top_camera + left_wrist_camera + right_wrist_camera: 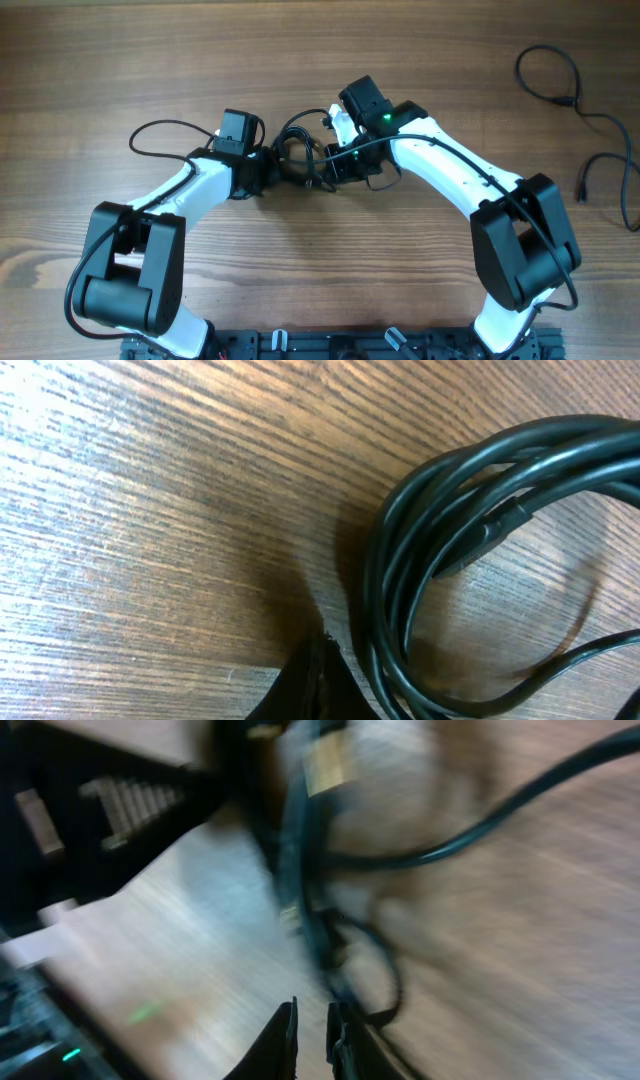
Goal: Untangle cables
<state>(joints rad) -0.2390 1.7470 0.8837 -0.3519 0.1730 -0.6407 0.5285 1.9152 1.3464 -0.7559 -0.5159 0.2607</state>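
Observation:
A clump of thin black cables (pixel 298 152) lies on the wooden table between my two grippers. My left gripper (pixel 268 170) sits at the clump's left edge. In the left wrist view its fingers (pixel 320 678) are pressed together with nothing between them, and the coiled cables (pixel 440 550) lie just to their right. My right gripper (pixel 335 165) is at the clump's right side. The right wrist view is blurred: its fingers (pixel 312 1025) show a narrow empty gap, and cable strands (pixel 305 890) with a plug end run ahead of and beside the right finger.
A separate loose black cable (pixel 560 85) lies at the table's far right, trailing down towards the right edge (pixel 600 170). A thin black loop (pixel 160 135) curves by the left arm. The arms' bases stand at the front edge.

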